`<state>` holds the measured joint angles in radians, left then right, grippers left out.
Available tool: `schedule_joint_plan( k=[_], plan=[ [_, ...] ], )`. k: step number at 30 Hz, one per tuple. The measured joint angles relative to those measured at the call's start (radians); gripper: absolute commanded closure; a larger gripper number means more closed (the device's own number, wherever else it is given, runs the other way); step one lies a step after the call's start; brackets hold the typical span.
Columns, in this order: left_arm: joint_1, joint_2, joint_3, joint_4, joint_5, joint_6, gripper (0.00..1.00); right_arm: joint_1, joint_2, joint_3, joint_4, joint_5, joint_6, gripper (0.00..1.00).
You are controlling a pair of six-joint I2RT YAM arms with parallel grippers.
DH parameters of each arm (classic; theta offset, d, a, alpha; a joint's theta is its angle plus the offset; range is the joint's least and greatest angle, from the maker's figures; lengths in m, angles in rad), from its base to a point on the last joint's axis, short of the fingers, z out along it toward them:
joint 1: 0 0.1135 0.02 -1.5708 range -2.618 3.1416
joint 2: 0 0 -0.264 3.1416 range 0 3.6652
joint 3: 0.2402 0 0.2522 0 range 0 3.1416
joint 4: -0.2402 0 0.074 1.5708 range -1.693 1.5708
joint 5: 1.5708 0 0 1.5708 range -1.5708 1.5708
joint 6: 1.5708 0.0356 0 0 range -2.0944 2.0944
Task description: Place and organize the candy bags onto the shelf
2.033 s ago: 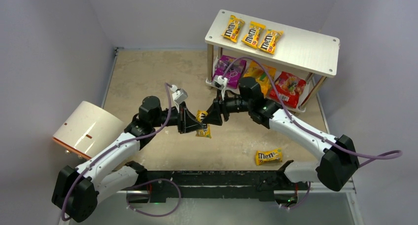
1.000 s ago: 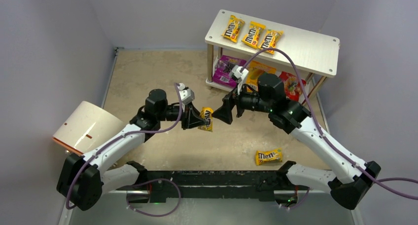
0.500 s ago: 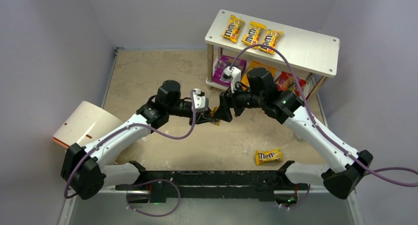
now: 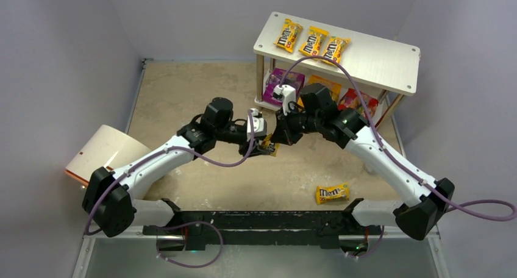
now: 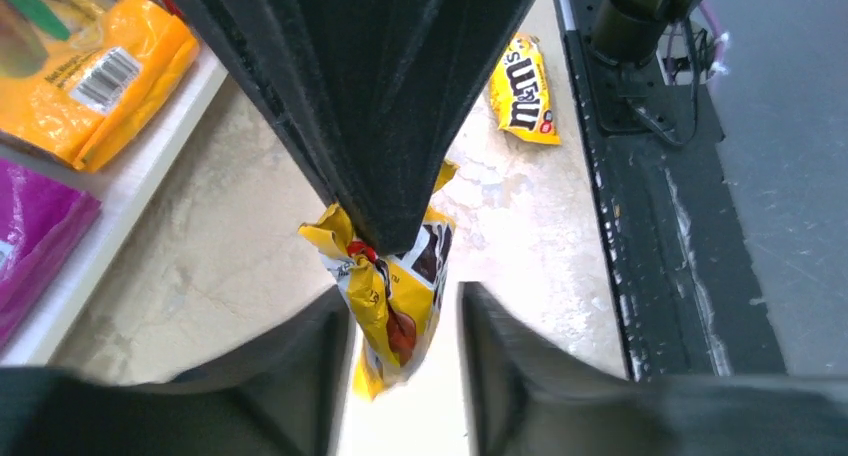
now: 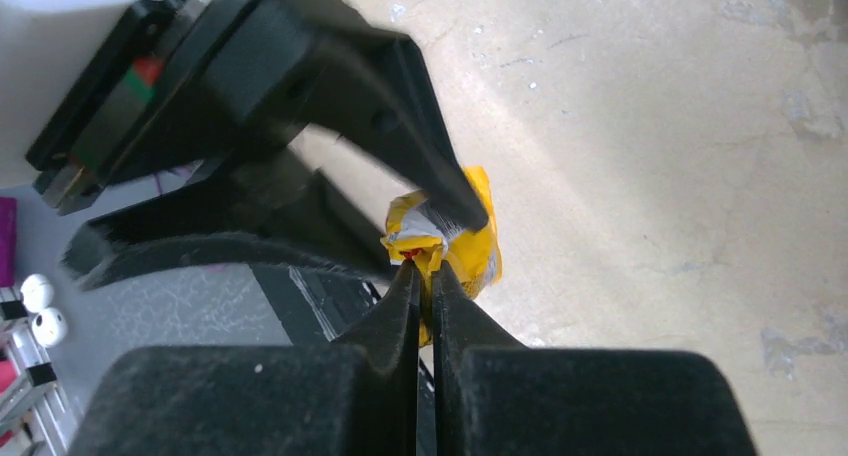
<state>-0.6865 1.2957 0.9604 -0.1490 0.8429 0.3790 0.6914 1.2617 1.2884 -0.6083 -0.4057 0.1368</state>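
A yellow M&M's candy bag (image 4: pixel 269 148) hangs in the air between both grippers at mid-table. My right gripper (image 6: pixel 425 276) is shut on its crumpled top edge. My left gripper (image 5: pixel 405 376) is open, one finger (image 5: pixel 300 376) on each side of the bag's (image 5: pixel 395 296) lower end. In the top view the left gripper (image 4: pixel 260 144) and right gripper (image 4: pixel 276 138) meet tip to tip. The shelf (image 4: pixel 378 61) carries three yellow bags (image 4: pixel 313 42) on its top board. On the lower tier lie purple (image 4: pixel 281 83), orange (image 4: pixel 321 85) and red (image 4: pixel 360 101) bags.
One more yellow bag (image 4: pixel 332 194) lies flat on the table near the right arm's base. A white-and-tan cylinder (image 4: pixel 106 156) lies on its side at the left. The black front rail (image 4: pixel 262 223) runs along the near edge.
The right gripper has closed on the bag's top. The left gripper has opened its jaws around the bag. Both grippers have drifted slightly right, toward the shelf.
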Motion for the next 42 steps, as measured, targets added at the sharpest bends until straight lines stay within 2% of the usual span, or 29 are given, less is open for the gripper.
schedule_joint_plan(
  k=[1, 3, 7, 11, 14, 18, 21, 25, 28, 33, 37, 40, 42],
  plan=[
    [-0.002, -0.001, 0.001, 0.003, -0.017, 0.0, 0.21, 0.0, 0.002, 0.005, -0.005, 0.008, 0.003, 1.0],
    [-0.005, -0.014, 0.002, 0.004, -0.069, -0.028, 0.16, 0.0, -0.002, 0.01, -0.015, 0.036, 0.02, 1.0],
    [-0.005, -0.113, -0.001, 0.011, -0.205, -0.112, 0.12, 0.002, -0.068, 0.01, -0.007, 0.138, 0.076, 1.0],
    [-0.005, -0.34, -0.057, 0.087, -0.412, -0.229, 0.09, 0.001, -0.232, 0.019, 0.052, 0.251, 0.12, 1.0],
    [-0.005, -0.531, -0.117, 0.163, -0.578, -0.324, 0.07, 0.002, -0.364, 0.021, 0.17, 0.361, 0.164, 1.0],
    [-0.005, -0.67, -0.165, 0.24, -0.71, -0.4, 0.06, 0.002, -0.446, 0.031, 0.37, 0.567, 0.206, 1.0],
    [-0.005, -0.68, -0.174, 0.256, -0.77, -0.436, 0.05, 0.002, -0.395, 0.071, 0.517, 0.738, 0.21, 1.0],
    [-0.005, -0.653, -0.174, 0.241, -0.805, -0.457, 0.04, -0.002, -0.245, 0.121, 0.747, 0.97, 0.167, 1.0],
    [-0.005, -0.634, -0.174, 0.229, -0.815, -0.47, 0.03, -0.043, -0.132, 0.172, 0.842, 1.075, 0.15, 1.0],
    [-0.005, -0.607, -0.174, 0.213, -0.818, -0.48, 0.02, -0.242, -0.026, 0.183, 0.848, 1.141, 0.237, 1.0],
    [-0.005, -0.603, -0.174, 0.211, -0.818, -0.492, 0.02, -0.391, -0.011, 0.196, 0.835, 1.156, 0.294, 1.0],
    [-0.005, -0.599, -0.174, 0.212, -0.816, -0.493, 0.02, -0.442, -0.015, 0.222, 0.831, 1.157, 0.318, 1.0],
    [-0.005, -0.592, -0.174, 0.212, -0.814, -0.493, 0.02, -0.447, -0.029, 0.222, 0.83, 1.158, 0.336, 0.95]
  ],
)
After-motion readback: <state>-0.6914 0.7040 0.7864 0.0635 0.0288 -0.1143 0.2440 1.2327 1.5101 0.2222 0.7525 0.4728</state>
